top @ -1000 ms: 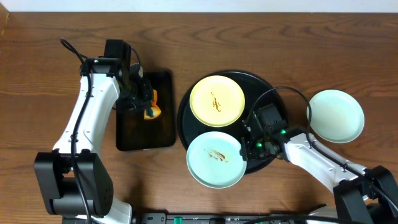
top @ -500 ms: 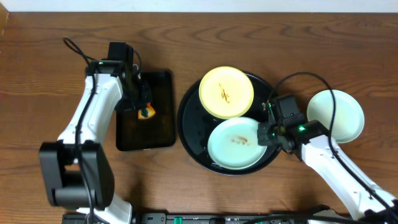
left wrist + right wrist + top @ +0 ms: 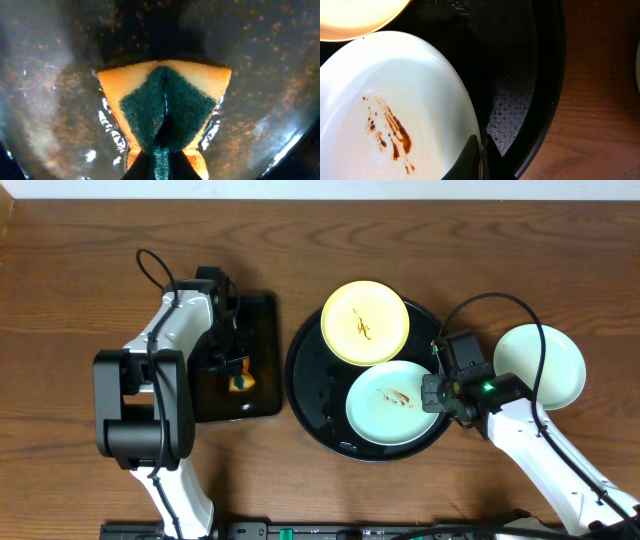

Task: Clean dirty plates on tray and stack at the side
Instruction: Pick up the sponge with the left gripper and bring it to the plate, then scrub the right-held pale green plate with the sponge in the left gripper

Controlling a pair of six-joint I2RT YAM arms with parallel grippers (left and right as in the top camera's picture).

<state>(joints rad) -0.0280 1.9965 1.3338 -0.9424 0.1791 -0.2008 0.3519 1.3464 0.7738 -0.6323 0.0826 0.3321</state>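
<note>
Right wrist view: right gripper (image 3: 481, 157) clenched, nipping the near rim of a pale mint-white round plate (image 3: 395, 115) smeared brown at its centre. Grasps the edge only, probably to steady the plate yet leave the dirty middle bare for wiping. Keeps it inside the large round glossy black tray (image 3: 530, 70), just beside a pale yellow round plate (image 3: 355, 15), also smeared.

Left wrist view: left gripper (image 3: 159, 162) clamped around an orange sponge (image 3: 165, 105) with dark green scouring face, folded by the squeeze, low at the wet small black rectangular tray (image 3: 55, 100), seemingly to soak it.

Overhead: second mint-white plate (image 3: 540, 365), no smear visible, alone on the brown wooden table (image 3: 80, 280) right of the tray, likely the stacking spot.
</note>
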